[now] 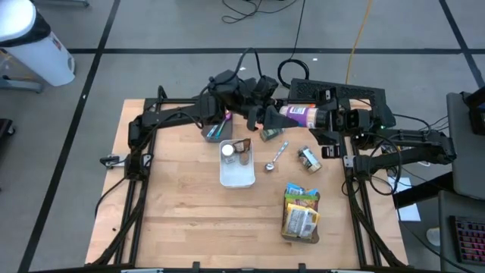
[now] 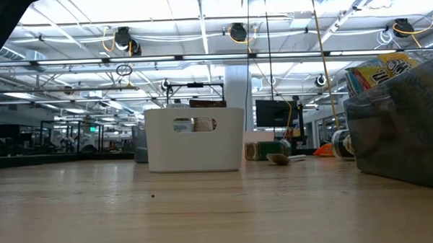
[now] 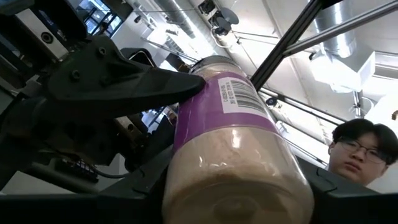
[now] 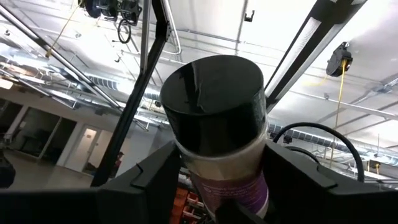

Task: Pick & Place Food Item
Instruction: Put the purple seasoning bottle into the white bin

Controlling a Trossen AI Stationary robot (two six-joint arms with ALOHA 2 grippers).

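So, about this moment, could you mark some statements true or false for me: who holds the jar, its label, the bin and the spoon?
1. The left fingers and the right fingers both grip the jar. True.
2. The jar's label is green. False: it is purple.
3. The white bin stands on the table. True.
4. The spoon lies inside the bin. False: it lies on the table, beside the bin.
5. No person is in view. False: a person shows in the left wrist view.

Bright light is cast by ceiling lamps point(image 2: 239, 32); glare is seen overhead, and the table point(image 2: 205, 208) foreground is blurred.
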